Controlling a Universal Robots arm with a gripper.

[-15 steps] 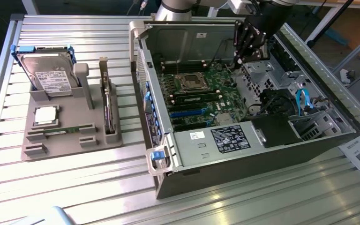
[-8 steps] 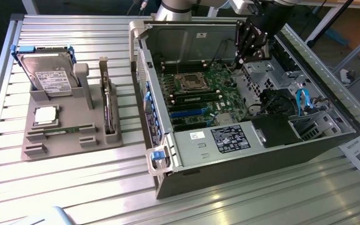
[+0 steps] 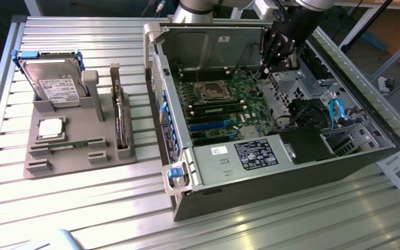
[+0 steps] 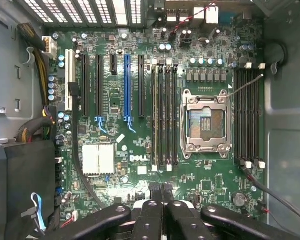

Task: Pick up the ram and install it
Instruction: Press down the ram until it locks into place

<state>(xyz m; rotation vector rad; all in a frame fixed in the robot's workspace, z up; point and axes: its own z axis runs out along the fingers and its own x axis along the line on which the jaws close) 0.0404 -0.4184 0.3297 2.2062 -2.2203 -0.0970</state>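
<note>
**Q:** What is the layout of the work surface?
**A:** A ribbed metal bench (image 3: 82,208) carries a grey holder tray (image 3: 82,161) on the exterior view's left. An open computer case (image 3: 255,177) stands on its right.

**Q:** Where is the ram?
**A:** The ram (image 3: 68,144) lies in a slot of the holder tray, just beside the square processor chip (image 3: 50,127). A hard drive (image 3: 54,83) stands in the tray beyond the chip. An expansion card (image 3: 120,120) stands along the edge of the tray nearest the case.

**Q:** What are the arm position and jaw condition?
**A:** The arm (image 3: 301,21) hangs over the far end of the case, well apart from the ram. The jaws are clenched, tips together, with nothing between them. In the wrist view they face the motherboard (image 4: 120,150), with its memory slots (image 4: 165,115) and open processor socket (image 4: 205,122).
</note>
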